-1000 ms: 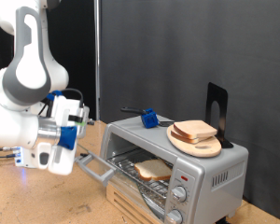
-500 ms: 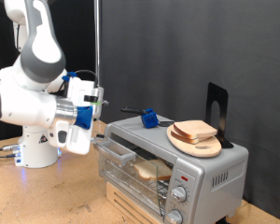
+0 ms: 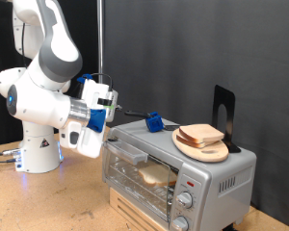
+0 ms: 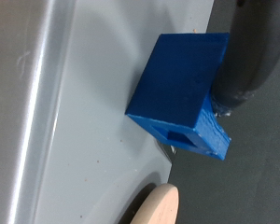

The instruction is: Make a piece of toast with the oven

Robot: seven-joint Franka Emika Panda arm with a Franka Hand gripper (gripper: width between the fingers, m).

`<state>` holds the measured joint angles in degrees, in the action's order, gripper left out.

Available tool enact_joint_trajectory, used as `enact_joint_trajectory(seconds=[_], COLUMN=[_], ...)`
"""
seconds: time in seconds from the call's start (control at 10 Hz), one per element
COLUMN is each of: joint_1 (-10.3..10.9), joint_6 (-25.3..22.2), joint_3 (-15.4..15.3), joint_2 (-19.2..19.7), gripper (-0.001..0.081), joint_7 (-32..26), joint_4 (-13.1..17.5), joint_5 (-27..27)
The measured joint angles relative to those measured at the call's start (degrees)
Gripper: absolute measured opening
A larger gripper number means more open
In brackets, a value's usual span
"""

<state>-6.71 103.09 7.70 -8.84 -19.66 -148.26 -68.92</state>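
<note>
Silver-metal boxy toaster oven [image 3: 178, 173] stands with its glass door nearly shut, and the pale, brown-crusted piece of toast [image 3: 156, 173] lies inside on the wire rack. My claw [image 3: 108, 133] sits by the oven's top edge on the exterior view's left; I cannot tell whether its fingers are spread. A blue block [image 4: 182, 89] rests on the oven's top.

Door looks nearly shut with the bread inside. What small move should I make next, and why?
Probably push the door the rest of the way shut. In the exterior view the oven looks not quite closed, the piece of toast lies on the rack inside, and the gripper hangs by the door's upper corner.
</note>
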Motion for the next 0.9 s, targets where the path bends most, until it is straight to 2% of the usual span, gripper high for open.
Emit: enact_joint_trajectory(seconds=[0.3, 0.5, 0.7, 0.9], joint_1=[0.0, -0.6, -2.8, -5.0], joint_6=[-0.5, -2.6, -6.1, -8.2], joint_3=[-0.2, 0.3, 2.6, 5.1], joint_2=[0.0, -0.2, -1.0, -1.7], gripper=[0.0808, 0.0808, 0.0808, 0.0808], joint_7=[-1.3, -1.2, 0.6, 1.5], joint_4=[-0.7, -1.0, -0.5, 1.0], joint_5=[0.5, 3.2, 6.9, 7.9])
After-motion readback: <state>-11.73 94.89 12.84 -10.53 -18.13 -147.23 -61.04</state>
